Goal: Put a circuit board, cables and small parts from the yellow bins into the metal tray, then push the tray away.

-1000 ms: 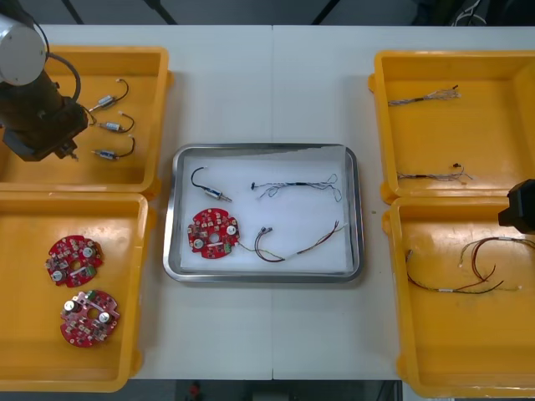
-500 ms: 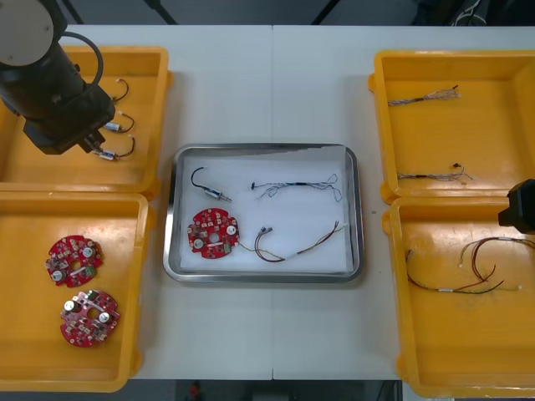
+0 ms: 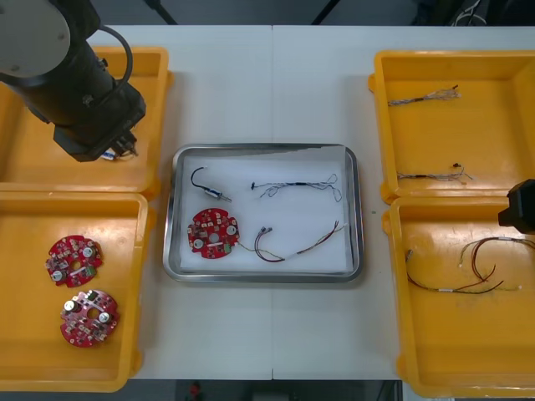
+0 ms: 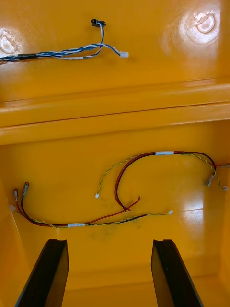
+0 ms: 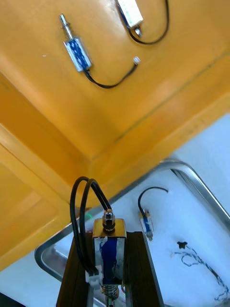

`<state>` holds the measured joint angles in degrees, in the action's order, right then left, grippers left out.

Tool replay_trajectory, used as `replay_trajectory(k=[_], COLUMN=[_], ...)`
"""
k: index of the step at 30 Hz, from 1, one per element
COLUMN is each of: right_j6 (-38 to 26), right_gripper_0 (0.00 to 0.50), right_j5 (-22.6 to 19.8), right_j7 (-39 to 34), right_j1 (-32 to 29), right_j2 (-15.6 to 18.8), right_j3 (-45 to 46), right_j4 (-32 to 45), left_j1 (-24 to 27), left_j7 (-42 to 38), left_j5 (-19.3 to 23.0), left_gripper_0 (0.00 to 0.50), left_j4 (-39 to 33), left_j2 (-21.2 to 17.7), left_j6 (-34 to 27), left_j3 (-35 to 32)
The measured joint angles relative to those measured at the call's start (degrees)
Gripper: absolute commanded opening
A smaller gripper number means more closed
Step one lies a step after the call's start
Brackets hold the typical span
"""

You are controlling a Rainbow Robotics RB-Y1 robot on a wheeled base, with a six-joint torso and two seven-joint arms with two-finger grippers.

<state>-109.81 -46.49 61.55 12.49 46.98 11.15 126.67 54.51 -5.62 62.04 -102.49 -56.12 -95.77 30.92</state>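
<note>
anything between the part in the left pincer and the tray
Nothing visible: the small metal part in the left pincer hangs above the yellow bin, and the metal tray beside it holds a circuit board, cables and another small metal part.

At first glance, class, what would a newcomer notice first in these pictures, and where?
The dark left arm over the far left yellow bin, left gripper shut on a small metal part. Then the metal tray at mid-table, a red circuit board inside. The right gripper hangs open over red and yellow cables.

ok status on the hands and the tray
Left hand shut on small metal part, over far-left bin by tray. Right hand open over near-right bin. Tray holds circuit board, cables. Path clear.
</note>
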Motion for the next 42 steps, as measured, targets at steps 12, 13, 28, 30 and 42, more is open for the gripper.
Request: replay_trajectory(k=[12,13,28,30,42], right_j6=[0.0,0.0,0.0,0.0,0.0], right_gripper_0=[0.5,0.5,0.5,0.5,0.5], right_j5=[0.0,0.0,0.0,0.0,0.0], right_j7=[0.0,0.0,0.0,0.0,0.0], right_j1=[-0.01,-0.01,-0.03,-0.03,-0.04], right_j2=[0.0,0.0,0.0,0.0,0.0], right_j3=[0.0,0.0,0.01,0.01,0.01], right_j4=[0.0,0.0,0.01,0.01,0.01], left_j1=[0.02,0.06,4.62,4.77,4.78], left_j7=[-22.07,-22.5,-21.75,-21.75,-21.75], left_j5=[-9.34,-10.38,-21.21,-22.77,-28.11], left_gripper_0=[0.0,0.0,0.0,0.0,0.0], left_j4=[-3.97,-3.94,7.42,8.96,18.4], left_j2=[4.64,5.5,20.35,22.08,29.36], left_j6=[-0.01,-0.02,-1.58,-1.55,4.95], left_j3=[6.01,6.49,11.67,12.33,16.65])
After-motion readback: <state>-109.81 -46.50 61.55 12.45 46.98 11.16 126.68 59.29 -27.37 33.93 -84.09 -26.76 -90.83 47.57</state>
